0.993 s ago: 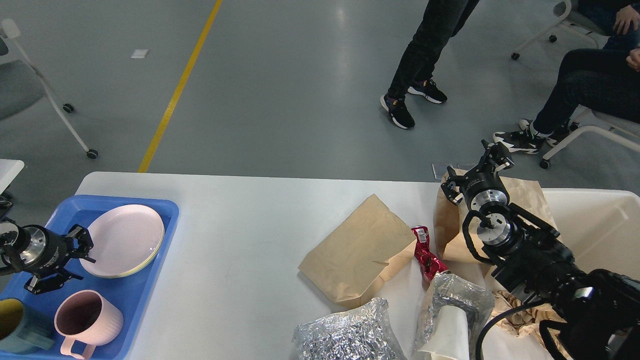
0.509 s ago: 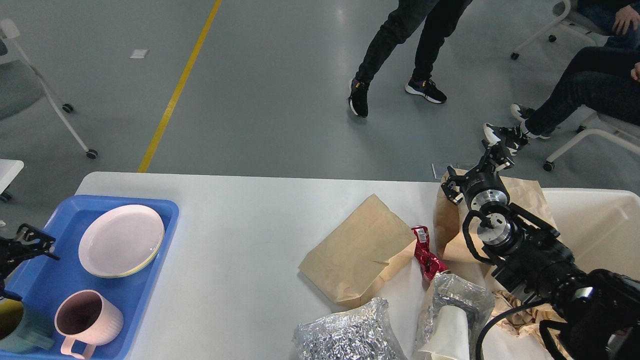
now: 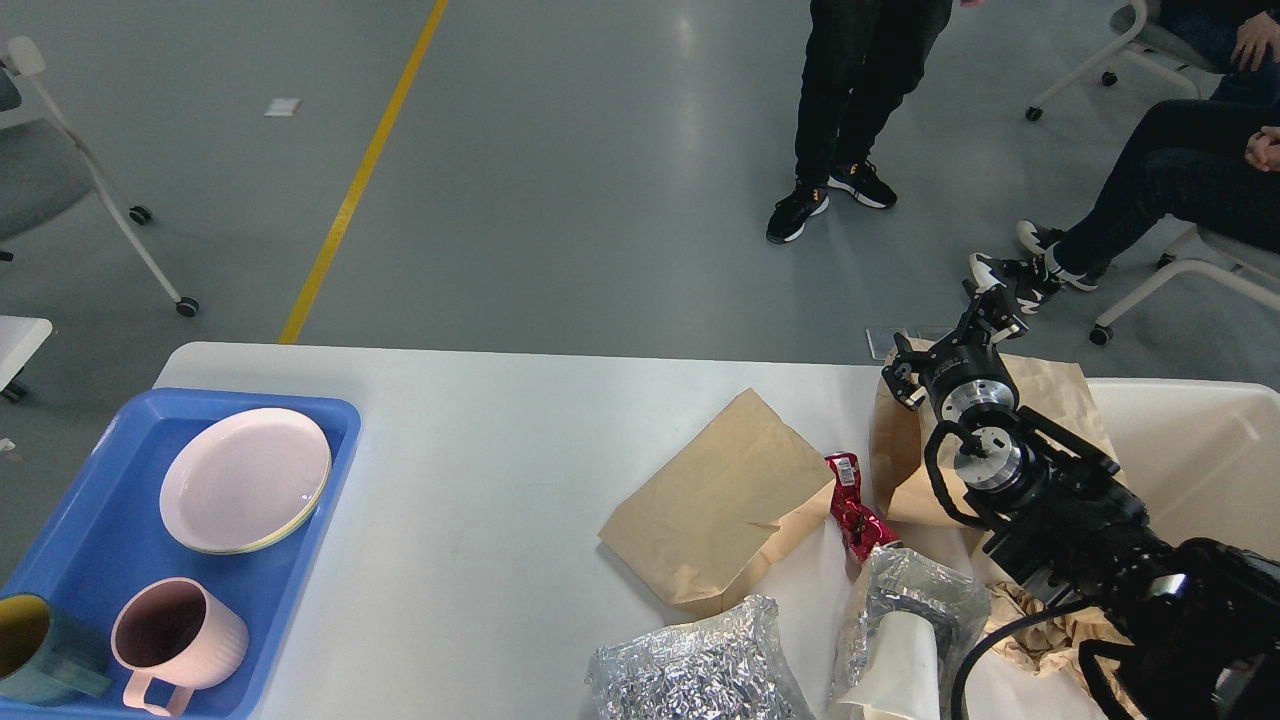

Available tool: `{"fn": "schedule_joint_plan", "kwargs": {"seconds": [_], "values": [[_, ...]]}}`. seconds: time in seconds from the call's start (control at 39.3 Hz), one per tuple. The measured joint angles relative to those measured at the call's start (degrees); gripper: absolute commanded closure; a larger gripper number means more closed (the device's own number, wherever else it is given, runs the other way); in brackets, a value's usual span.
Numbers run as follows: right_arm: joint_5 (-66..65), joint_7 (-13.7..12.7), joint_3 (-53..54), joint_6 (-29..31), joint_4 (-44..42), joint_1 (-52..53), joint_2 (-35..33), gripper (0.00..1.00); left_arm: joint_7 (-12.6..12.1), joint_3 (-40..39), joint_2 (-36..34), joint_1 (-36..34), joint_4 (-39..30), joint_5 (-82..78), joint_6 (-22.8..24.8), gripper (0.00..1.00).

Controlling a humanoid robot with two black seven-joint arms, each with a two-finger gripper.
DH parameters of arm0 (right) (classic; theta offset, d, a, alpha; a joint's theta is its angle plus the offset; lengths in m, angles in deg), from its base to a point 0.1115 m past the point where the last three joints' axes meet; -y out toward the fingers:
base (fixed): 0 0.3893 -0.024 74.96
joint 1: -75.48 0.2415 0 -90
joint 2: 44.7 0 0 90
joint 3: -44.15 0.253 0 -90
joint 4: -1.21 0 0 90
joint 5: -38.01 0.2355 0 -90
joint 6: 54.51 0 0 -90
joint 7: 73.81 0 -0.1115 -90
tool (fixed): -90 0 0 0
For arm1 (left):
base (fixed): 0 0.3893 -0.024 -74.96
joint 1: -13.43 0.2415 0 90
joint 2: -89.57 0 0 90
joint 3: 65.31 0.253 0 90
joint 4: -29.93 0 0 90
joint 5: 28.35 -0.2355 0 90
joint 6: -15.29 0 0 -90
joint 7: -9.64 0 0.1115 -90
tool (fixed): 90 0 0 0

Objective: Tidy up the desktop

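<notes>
The white desktop (image 3: 480, 450) fills the lower half of the head view. On its right part lie a flat brown paper bag (image 3: 715, 510), a red foil wrapper (image 3: 855, 510), a crumpled foil wad (image 3: 690, 665) and a foil wrap around a white cup (image 3: 900, 630). My right gripper (image 3: 945, 345) hangs open over the top of a second, upright brown paper bag (image 3: 1055, 395) at the far right edge, its fingers spread wide. My left gripper is out of view.
A blue tray (image 3: 110, 500) at the left holds a pink plate (image 3: 245, 480), a pink mug (image 3: 175, 635) and a teal mug (image 3: 35, 650). A cream bin (image 3: 1200, 440) stands at the right. People and chairs are beyond the table.
My left arm has pulled back off the left edge, away from the blue tray, and is gone from view. The right arm has not moved. A person behind the table walked.
</notes>
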Motion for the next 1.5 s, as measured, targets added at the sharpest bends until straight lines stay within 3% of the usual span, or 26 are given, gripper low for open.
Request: {"fn": "schedule_joint_plan", "kwargs": {"seconds": [0.56, 1.3, 1.38, 1.5], "values": [[0.0, 0.0, 0.0, 0.0, 0.0, 0.0, 0.0, 0.0, -0.2, 4.0, 4.0, -8.7, 0.0, 0.4, 0.0, 0.04], [0.0, 0.0, 0.0, 0.0, 0.0, 0.0, 0.0, 0.0, 0.3, 3.6, 2.2, -2.2, -0.1, 0.8, 0.0, 0.04], [0.0, 0.0, 0.0, 0.0, 0.0, 0.0, 0.0, 0.0, 0.9, 2.9, 2.4, -1.8, -0.1, 1.4, 0.0, 0.04], [0.0, 0.0, 0.0, 0.0, 0.0, 0.0, 0.0, 0.0, 5.0, 0.1, 2.5, 1.3, -0.1, 1.8, 0.0, 0.04]]}}
